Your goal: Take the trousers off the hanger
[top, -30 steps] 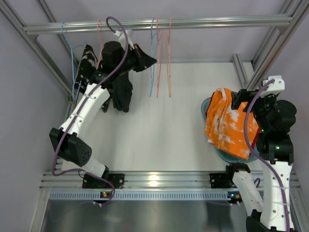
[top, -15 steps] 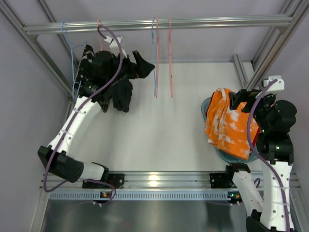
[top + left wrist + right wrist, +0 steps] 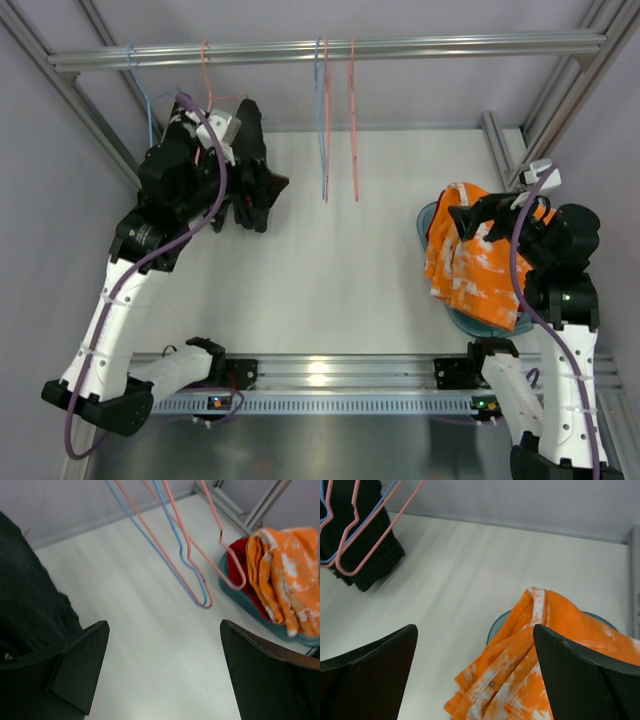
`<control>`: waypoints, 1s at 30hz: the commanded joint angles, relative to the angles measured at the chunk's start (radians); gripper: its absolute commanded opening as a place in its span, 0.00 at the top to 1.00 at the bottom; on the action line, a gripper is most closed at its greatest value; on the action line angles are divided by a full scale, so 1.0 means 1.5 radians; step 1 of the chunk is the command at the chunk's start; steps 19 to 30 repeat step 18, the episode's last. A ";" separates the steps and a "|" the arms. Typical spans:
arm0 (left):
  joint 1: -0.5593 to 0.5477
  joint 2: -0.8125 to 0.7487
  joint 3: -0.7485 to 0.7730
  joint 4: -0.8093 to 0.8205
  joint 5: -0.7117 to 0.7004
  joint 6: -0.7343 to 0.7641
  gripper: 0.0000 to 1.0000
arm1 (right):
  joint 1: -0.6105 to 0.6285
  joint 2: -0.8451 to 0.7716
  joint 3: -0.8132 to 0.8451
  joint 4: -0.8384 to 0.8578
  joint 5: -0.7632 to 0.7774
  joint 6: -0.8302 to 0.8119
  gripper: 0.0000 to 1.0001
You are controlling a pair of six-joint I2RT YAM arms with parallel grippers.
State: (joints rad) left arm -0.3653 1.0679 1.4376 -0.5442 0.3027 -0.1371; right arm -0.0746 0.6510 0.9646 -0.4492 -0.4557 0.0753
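Observation:
Black trousers [image 3: 255,195] hang from a hanger at the left end of the rail [image 3: 420,46]; they also show as the black trousers [image 3: 30,595] and the black trousers [image 3: 365,550]. My left gripper [image 3: 262,160] is open beside them, and the left gripper [image 3: 164,630] holds nothing, with the cloth behind its left finger. Orange trousers [image 3: 470,265] with white markings lie over a teal basin [image 3: 500,325]. Red trousers [image 3: 240,562] lie under the orange trousers [image 3: 287,575]. My right gripper [image 3: 478,220] hovers open above them. Between the right gripper [image 3: 474,630] fingers the orange trousers [image 3: 535,680] lie loose.
Empty blue and pink hangers [image 3: 327,130] dangle from the middle of the rail, also seen as the hangers [image 3: 192,570] and the hangers [image 3: 355,535]. Aluminium frame posts [image 3: 500,140] stand at the back corners. The teal basin [image 3: 495,627] sits at the table's right side.
My left gripper opened. The left arm swung to the left. The right gripper tipped slightly left over the orange trousers.

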 commanded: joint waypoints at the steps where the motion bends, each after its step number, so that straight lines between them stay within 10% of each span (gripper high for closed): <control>1: 0.004 -0.036 -0.029 -0.143 -0.037 0.062 0.01 | 0.002 0.002 -0.019 0.004 -0.114 -0.005 0.01; 30: 0.008 -0.147 -0.135 -0.209 -0.148 0.061 0.01 | 0.004 -0.066 -0.052 -0.071 -0.231 -0.006 0.01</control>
